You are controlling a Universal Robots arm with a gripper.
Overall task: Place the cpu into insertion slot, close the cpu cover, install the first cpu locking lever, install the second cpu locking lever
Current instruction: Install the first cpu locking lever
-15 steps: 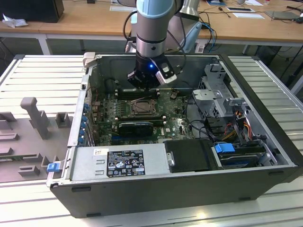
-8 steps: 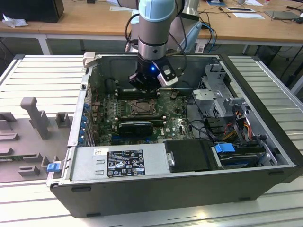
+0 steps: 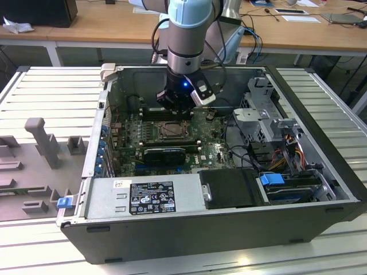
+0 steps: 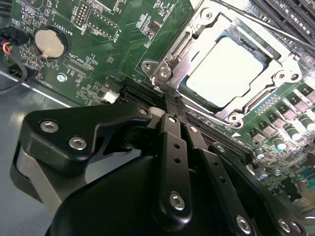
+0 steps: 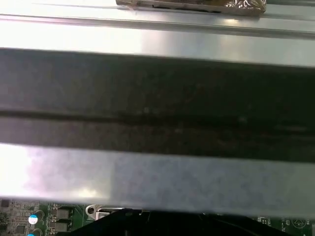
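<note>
— While reaching down into the open computer case, standing how?
— Near upright on the arm, wrist low over the green board, just off the far case wall.
— And the gripper?
— Drawn narrow, with fingers pressed together; tips at the near corner of the cpu cover, touching or just short, hard to tell.
— And the cpu?
— Seated flat in the insertion slot, pale face up inside the cover's window.
— Room to move?
— Tight beside the socket, with long black memory slots just alongside. Open board toward the coin battery. Drive cage and cables well apart, on the exterior view's right.
</note>
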